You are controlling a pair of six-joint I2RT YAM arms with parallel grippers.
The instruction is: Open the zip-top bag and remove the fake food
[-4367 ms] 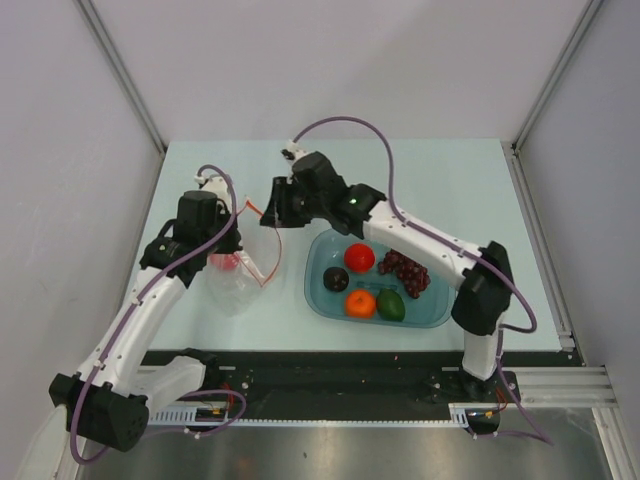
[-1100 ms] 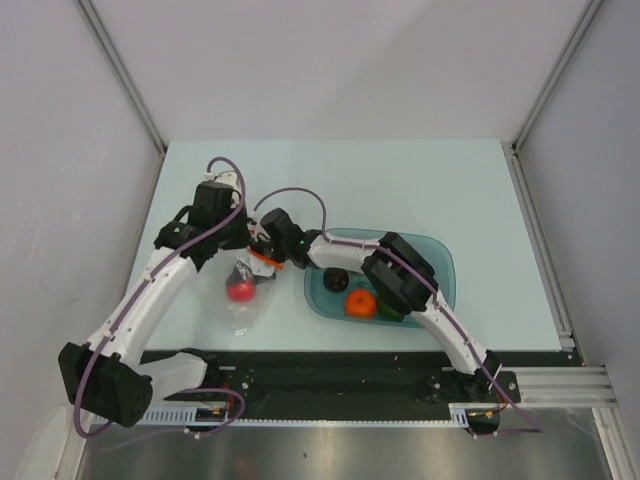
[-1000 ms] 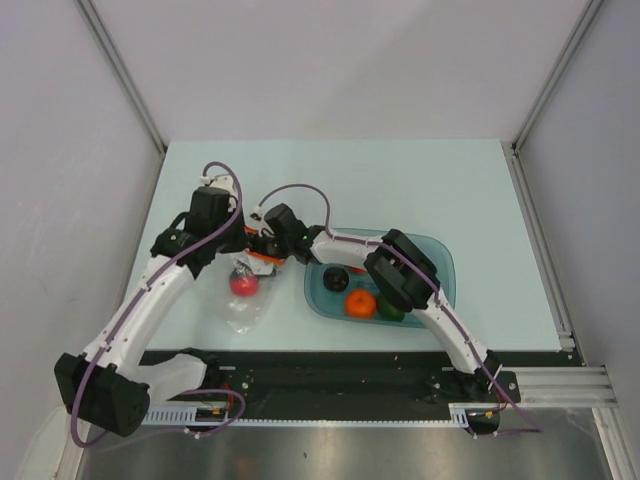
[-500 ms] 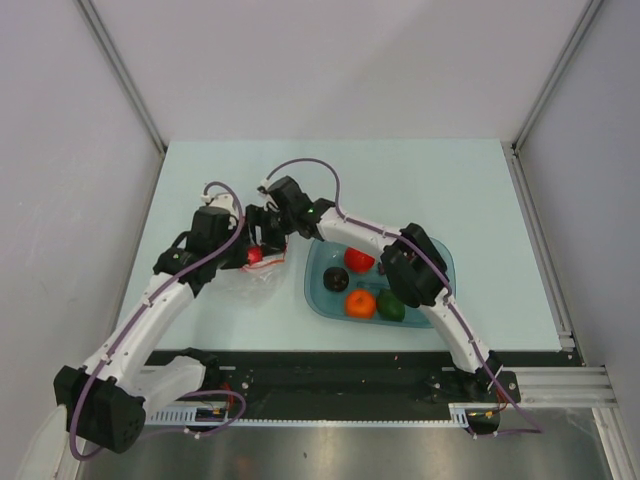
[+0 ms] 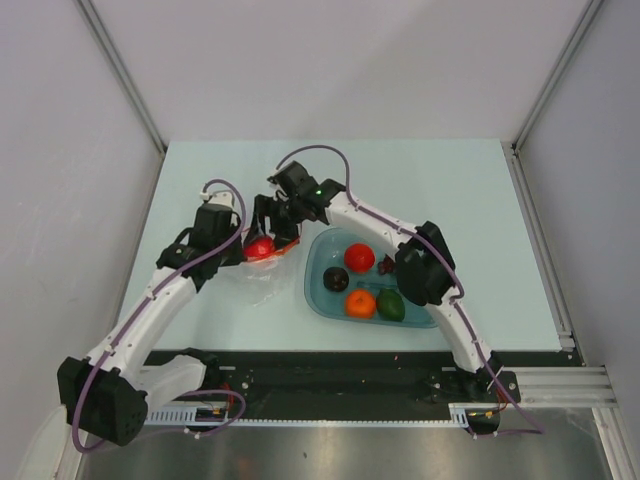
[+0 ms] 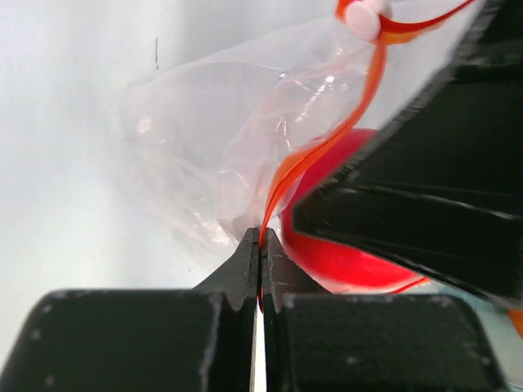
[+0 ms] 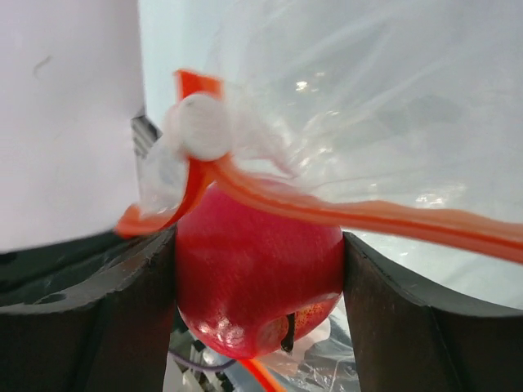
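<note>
The clear zip-top bag [image 5: 252, 272] lies left of the teal tub, its orange-red zip strip [image 6: 327, 143] at the mouth. My left gripper [image 6: 261, 241] is shut on that strip at the bag's rim [image 5: 240, 250]. My right gripper [image 7: 260, 269] is shut on a red apple [image 7: 255, 273] at the bag's mouth; the apple also shows from above [image 5: 261, 247], with the zip strip [image 7: 359, 214] draped over it. In the tub lie another red fruit [image 5: 359, 258], a dark one [image 5: 337, 280], an orange [image 5: 361, 302], a green one [image 5: 391, 306] and grapes [image 5: 385, 265], partly hidden by the right arm.
The teal tub [image 5: 322, 250] sits right of the bag at the table's middle. The right arm arches over the tub's right half. Grey walls stand on three sides; a black rail runs along the near edge [image 5: 330, 372].
My right gripper reached into the bag, closed on the red apple and pulled it up and back to the bag's mouth. The left gripper kept hold of the rim and followed.
</note>
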